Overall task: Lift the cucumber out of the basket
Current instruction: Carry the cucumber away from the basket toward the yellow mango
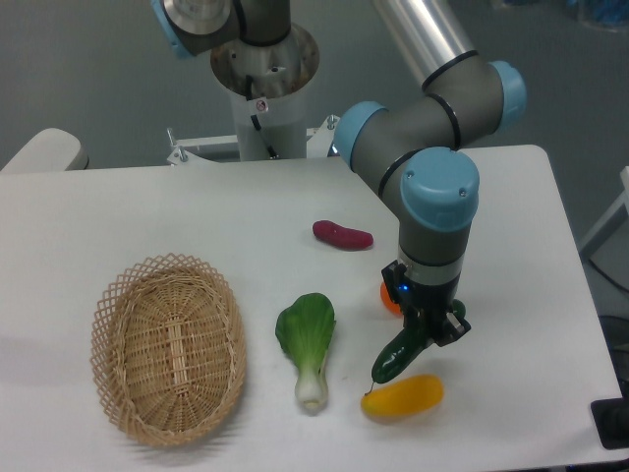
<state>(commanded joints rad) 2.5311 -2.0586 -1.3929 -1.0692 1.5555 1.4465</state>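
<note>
White tabletop (197, 206), grey floor behind, arm base mounted at the far edge. Shallow oval tan wicker basket (169, 349) with looped lattice rim sits at front left; nothing is seen in it. Small dark green glossy cucumber (398, 357) is held well apart from the basket, at front right, clamped in the two-finger gripper (425, 329). It hangs tilted, lower tip just above a yellow-orange oblong fruit (403, 395); whether they touch cannot be told. Pick judged done, since the cucumber is out of the basket and carried. Leafy light-green bok choy with white stem (307, 346) lies between basket and gripper. Dark red oblong vegetable (342, 234) lies further back; a small orange item (389, 298) is mostly hidden behind the wrist. Wrist is pointed straight down, forearm folded back toward the base, elbow raised over the right half of the tabletop.
</note>
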